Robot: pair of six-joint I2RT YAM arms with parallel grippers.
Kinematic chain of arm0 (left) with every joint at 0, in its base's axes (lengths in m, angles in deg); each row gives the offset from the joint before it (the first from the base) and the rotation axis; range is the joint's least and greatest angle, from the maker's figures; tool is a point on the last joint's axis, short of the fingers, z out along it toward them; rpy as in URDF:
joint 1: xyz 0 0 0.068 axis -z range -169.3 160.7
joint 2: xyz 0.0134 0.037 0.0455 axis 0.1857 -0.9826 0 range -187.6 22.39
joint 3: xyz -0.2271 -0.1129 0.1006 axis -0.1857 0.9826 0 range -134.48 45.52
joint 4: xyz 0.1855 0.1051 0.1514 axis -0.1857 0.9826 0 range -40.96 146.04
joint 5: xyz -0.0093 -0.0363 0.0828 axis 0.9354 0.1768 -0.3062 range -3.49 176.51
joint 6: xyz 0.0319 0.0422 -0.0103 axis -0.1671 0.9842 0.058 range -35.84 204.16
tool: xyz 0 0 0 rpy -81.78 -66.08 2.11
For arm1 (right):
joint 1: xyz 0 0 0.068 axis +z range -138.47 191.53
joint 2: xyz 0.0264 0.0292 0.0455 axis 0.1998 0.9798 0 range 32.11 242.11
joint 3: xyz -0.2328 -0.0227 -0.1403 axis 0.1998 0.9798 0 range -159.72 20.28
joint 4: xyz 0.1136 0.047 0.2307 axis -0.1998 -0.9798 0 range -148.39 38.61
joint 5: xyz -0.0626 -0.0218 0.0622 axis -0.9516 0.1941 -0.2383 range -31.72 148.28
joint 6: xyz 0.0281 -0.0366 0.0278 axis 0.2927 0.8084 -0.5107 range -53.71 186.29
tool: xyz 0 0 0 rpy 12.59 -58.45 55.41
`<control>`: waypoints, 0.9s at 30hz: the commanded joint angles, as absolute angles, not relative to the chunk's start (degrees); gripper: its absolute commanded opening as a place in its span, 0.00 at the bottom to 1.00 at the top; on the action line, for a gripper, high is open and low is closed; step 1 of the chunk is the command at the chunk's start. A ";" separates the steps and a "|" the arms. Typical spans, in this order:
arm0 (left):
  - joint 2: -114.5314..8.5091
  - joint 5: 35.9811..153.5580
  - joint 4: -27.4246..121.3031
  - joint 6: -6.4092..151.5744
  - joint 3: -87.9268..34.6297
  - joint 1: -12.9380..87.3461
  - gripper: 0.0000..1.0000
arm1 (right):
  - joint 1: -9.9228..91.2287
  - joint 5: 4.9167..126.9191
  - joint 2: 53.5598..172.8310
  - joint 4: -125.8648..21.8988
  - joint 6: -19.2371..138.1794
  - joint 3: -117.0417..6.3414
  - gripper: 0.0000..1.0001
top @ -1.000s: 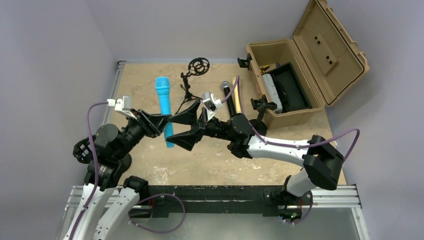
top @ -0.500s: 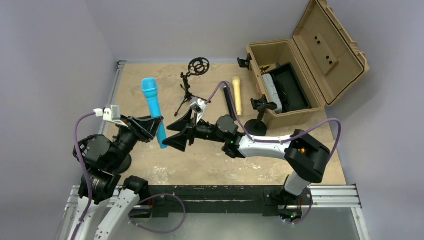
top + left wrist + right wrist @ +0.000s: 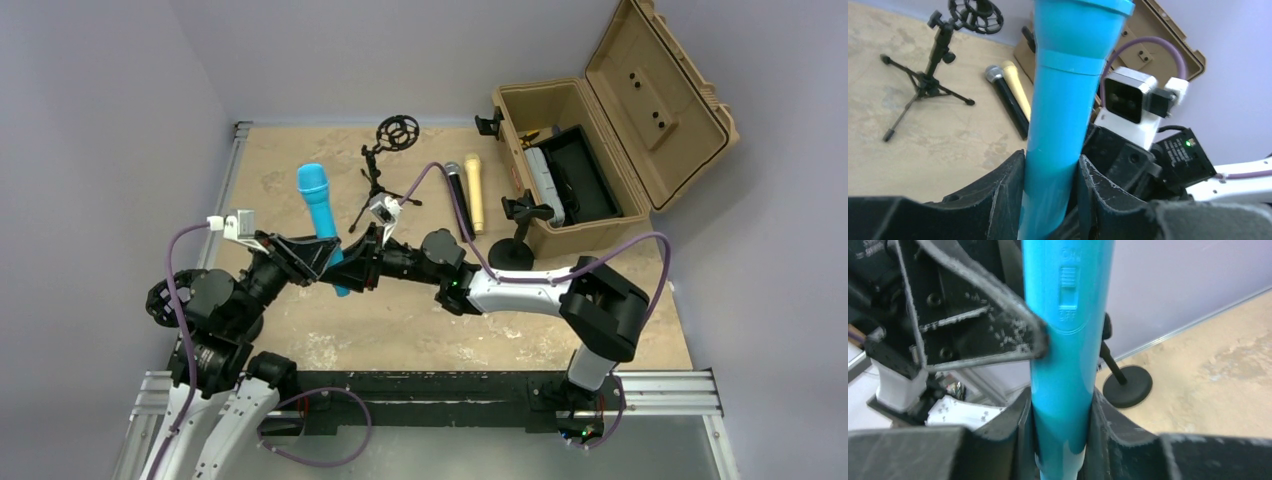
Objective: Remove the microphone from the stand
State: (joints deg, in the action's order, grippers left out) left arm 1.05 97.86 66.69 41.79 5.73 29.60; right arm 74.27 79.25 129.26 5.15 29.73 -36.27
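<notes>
The blue microphone hangs tilted above the table, head toward the back, free of any stand. My left gripper is shut on its handle, and the left wrist view shows both jaws pressed against the blue body. My right gripper is shut on the lower handle from the other side, just below the left one. The tripod stand with its empty ring mount stands behind them. A round-base stand with a clip sits by the case.
A black microphone and a gold microphone lie side by side on the table behind the right arm. An open tan case with gear inside stands at the back right. Grey walls close in on the left and back.
My right gripper has gone from wide open to shut on the blue microphone's lower handle. The left gripper has kept its hold and barely moved the microphone.
</notes>
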 commanded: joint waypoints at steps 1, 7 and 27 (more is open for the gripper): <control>1.85 99.51 62.96 40.49 5.67 29.78 0.00 | 74.37 76.95 126.70 7.78 29.68 -36.71 0.00; -1.07 96.21 76.84 49.22 -2.78 29.78 0.76 | 74.12 70.19 122.53 4.11 31.10 -33.23 0.00; 2.10 81.78 89.54 65.90 -18.68 29.73 1.00 | 72.62 51.49 109.40 -24.18 22.42 -12.04 0.00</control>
State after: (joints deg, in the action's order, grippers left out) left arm 1.71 85.23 88.20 62.23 -15.93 29.64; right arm 74.03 55.49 111.14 -19.64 27.09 -13.02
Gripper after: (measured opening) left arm 0.997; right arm 0.336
